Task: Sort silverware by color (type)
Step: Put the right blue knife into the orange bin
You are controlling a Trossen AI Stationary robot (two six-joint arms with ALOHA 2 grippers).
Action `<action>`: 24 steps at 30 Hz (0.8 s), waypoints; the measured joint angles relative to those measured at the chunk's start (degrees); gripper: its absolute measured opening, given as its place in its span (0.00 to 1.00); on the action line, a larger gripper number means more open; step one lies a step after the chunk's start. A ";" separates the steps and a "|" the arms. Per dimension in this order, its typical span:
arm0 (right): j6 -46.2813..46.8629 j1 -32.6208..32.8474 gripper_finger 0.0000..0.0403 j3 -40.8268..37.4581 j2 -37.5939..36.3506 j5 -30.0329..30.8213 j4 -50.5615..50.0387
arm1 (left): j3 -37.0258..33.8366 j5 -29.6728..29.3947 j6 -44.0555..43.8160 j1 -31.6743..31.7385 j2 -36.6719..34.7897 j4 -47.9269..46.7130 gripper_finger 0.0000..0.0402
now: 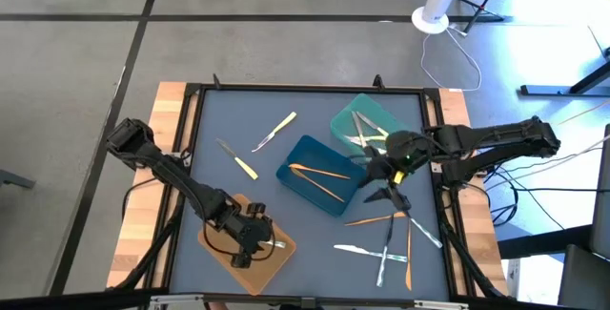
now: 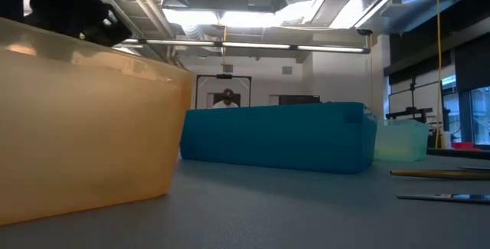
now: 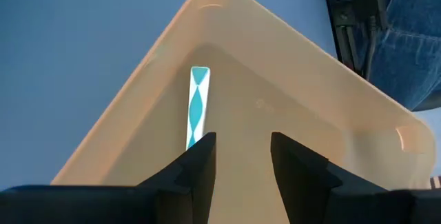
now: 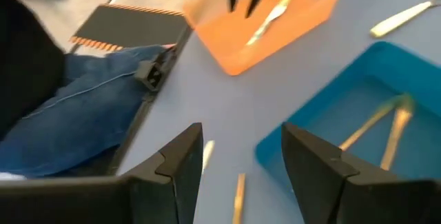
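Observation:
My left gripper point(image 1: 255, 238) point(image 3: 241, 155) is open just above the orange tray point(image 1: 238, 253) at the table's near left. A pale utensil point(image 3: 198, 107) lies flat on that tray's floor, beside one fingertip; it also shows in the right wrist view point(image 4: 272, 14). My right gripper point(image 1: 386, 191) point(image 4: 241, 162) is open and empty above the table, just right of the blue tray point(image 1: 315, 184). The blue tray holds orange utensils point(image 1: 319, 171). The teal tray point(image 1: 376, 112) holds pale ones point(image 1: 362, 129). Two yellow-handled pieces point(image 1: 274, 131) point(image 1: 238, 160) lie on the mat at the middle left.
Several loose orange and pale utensils point(image 1: 386, 243) lie on the mat at the near right, below my right gripper. A person's jeans point(image 4: 89, 107) show beyond the table's near edge. In the low view the orange tray point(image 2: 76, 126) fills the left side.

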 joint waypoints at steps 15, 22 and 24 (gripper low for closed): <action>2.73 17.12 0.46 0.01 0.00 1.79 -4.05 | 2.72 -0.84 -1.95 0.02 0.02 1.99 0.33; 2.65 25.72 0.46 0.01 0.91 11.14 -7.86 | 2.72 -0.85 -2.01 0.02 0.02 2.29 0.33; 2.63 27.77 0.46 0.01 1.81 13.25 -7.71 | 2.72 -1.07 -2.01 0.02 0.04 2.29 0.33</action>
